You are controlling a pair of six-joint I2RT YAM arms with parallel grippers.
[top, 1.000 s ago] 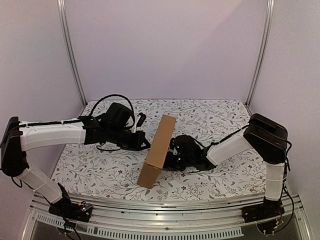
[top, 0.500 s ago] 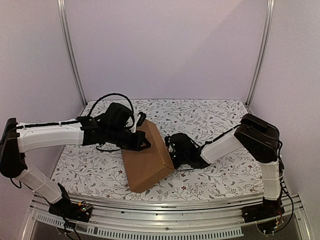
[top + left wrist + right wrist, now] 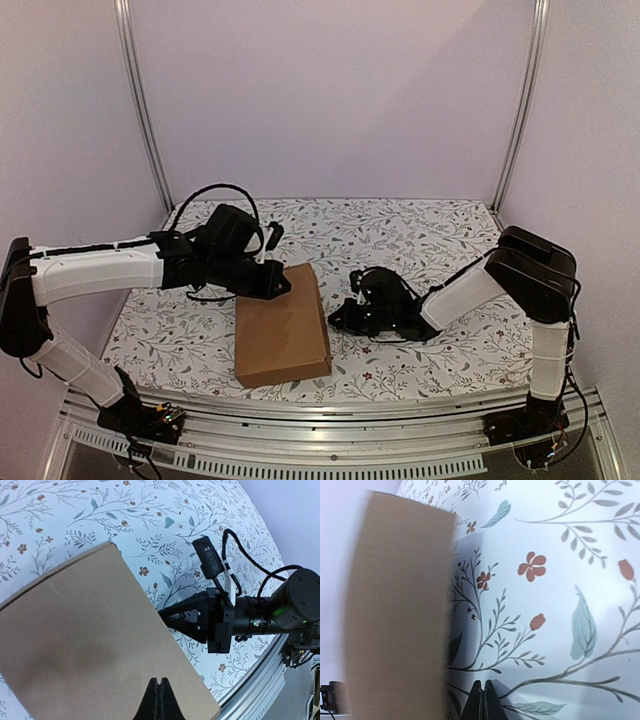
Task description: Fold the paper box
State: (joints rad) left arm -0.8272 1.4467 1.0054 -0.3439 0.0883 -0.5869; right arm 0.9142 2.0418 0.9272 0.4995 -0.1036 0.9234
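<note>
- On the flowery table [image 3: 420,230], near its front edge and a bit left of centre, the paper box [image 3: 282,338] is still tipping down flat. It looks closed up, with no loose flaps showing.
- Its long axis runs roughly far-to-near, tilted slightly.
- The left gripper [image 3: 278,284] sits over the far edge of the lid. Its fingers are pinched together with nothing in them.
- The right gripper [image 3: 340,318] is just beside the box's right long edge, so the box lies to its left. It's also pinched closed and empty-handed.
- The left one's nearer, being right over the lid, so any press-down is probably its job.
- The left wrist view shows the right gripper's tip meeting the box edge. Whether they touch is hard to call.
- The right wrist view catches the blurry cardboard side wall on its left, but mostly the flowery table top.
</note>
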